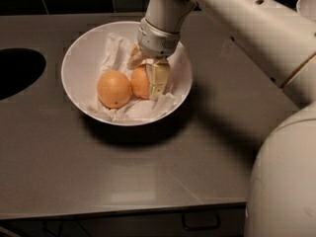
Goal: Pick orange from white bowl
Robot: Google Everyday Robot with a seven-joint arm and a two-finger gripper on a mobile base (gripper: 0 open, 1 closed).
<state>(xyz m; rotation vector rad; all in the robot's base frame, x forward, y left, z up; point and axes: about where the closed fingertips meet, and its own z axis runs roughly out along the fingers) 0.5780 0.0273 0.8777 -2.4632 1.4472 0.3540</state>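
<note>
The white bowl (79, 63), lined with crumpled white paper, sits on the grey counter at the upper left. Two oranges lie in it. The deeper reddish orange (139, 83) is on the right. A paler one with a small dark dot (113, 89) is touching it on the left. My gripper (146, 73) reaches down into the bowl from above. One finger (159, 78) is at the orange's right side and the other (134, 59) sits at its upper left. The orange is between them, not yet gripped, still resting in the bowl and partly hidden by the near finger.
A dark round opening (17, 70) is set in the counter at the far left. The counter's front edge (123, 209) runs along the bottom, with a drawer handle below. My white arm and body (284, 172) fill the right side. A dark tiled wall runs behind.
</note>
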